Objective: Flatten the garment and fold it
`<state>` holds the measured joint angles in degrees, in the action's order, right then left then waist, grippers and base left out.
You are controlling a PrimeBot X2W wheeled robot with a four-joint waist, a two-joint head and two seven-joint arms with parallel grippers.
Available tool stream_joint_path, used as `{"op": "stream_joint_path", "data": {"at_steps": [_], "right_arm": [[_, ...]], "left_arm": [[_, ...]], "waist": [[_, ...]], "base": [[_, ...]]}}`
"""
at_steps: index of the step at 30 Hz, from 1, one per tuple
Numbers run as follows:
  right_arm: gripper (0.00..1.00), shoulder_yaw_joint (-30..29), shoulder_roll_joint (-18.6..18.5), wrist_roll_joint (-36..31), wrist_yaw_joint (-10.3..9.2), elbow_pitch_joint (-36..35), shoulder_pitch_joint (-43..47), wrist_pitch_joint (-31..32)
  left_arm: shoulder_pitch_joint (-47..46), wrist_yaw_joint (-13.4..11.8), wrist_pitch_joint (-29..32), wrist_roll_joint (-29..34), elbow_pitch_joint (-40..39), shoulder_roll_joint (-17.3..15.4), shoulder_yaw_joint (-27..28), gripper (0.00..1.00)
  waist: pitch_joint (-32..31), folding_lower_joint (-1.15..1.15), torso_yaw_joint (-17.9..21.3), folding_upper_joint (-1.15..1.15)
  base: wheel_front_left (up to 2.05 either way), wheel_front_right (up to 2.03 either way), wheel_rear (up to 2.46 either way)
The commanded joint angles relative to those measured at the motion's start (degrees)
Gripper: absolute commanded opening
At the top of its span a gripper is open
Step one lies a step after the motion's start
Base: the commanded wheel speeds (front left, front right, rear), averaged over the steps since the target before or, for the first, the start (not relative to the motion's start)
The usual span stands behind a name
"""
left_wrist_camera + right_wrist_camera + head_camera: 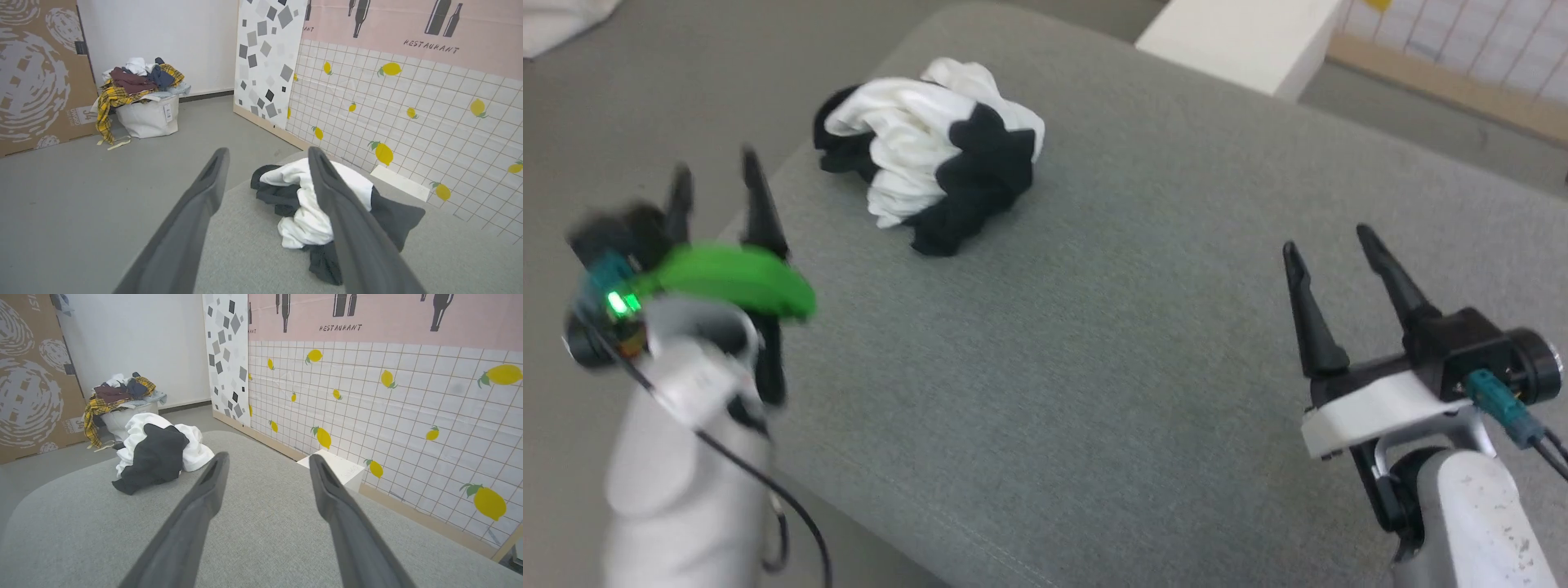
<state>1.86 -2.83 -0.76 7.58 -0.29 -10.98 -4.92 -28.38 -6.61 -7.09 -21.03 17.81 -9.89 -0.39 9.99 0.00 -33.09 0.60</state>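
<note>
Upper centre of the head view: garment, balled into a tight lump, white folds mixed with black patches. Rests on the grey table, toward its rounded far-left corner, neither flattened nor folded.

Lower left of the same frame: left claw, blurred, spread wide and pointing up-frame, gripping nothing. Hangs over the table's left edge, below and left of the garment, apart from it. Green cover across the wrist behind it.

Lower right: right claw, sharp, likewise wide open and empty. Hovers above bare table, well apart from the garment.

Left wrist view: two dark fingers rising from the bottom edge, garment at centre right behind them, the right-hand one crossing in front of its white part. Hard to tell from this angle whether touching; in the head view, clearly apart.

Right wrist view: garment at centre left, beyond the left-hand finger, near the table's far end. Only bare grey cloth in the gap between the two tips.

Beyond the table, on the grey floor: white basket heaped with mixed clothes, yellow plaid hanging over its side, upper left in both wrist views. Brown board with pale swirls leaning at far left. White box just past the table's edge, against a tiled panel dotted with lemons, pink band lettered RESTAURANT above.
</note>
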Motion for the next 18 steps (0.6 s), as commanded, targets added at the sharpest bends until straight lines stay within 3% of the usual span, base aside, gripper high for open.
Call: {"op": "stream_joint_path", "data": {"at_steps": [1, 7, 11, 18], "right_arm": [[1.0, -0.17, -0.05, -0.67, -0.09, -0.61, -0.96, 0.24], [1.0, 0.66, -0.05, -1.67, -0.09, -2.43, -4.05, 0.64], [1.0, 0.42, -0.05, -1.38, -0.09, -2.99, -5.76, 0.01], [1.0, 0.33, -0.05, -0.17, -0.09, -2.73, -7.22, -1.49]], "left_arm": [[-3.14, 0.76, 1.0, -1.05, 0.86, -1.23, 0.53, 1.0], [-14.71, 3.66, 10.69, -5.82, 5.51, -6.17, 3.0, 1.0], [-18.61, 4.16, 18.97, -9.3, 7.56, -9.2, 4.89, 1.0], [-17.86, 0.22, 34.99, -13.01, 9.77, -13.45, 7.35, 1.0]], "waist": [[13.4, 0.0, 9.8, -0.6], [21.59, 0.0, 16.12, -0.6], [25.13, 0.0, 19.84, -0.6], [28.16, 0.0, 23.94, -0.6]], "base": [[0.0, 0.0, 0.0], [0.0, 0.0, 0.0], [0.0, 0.0, 0.0], [0.0, 0.0, 0.0]]}}
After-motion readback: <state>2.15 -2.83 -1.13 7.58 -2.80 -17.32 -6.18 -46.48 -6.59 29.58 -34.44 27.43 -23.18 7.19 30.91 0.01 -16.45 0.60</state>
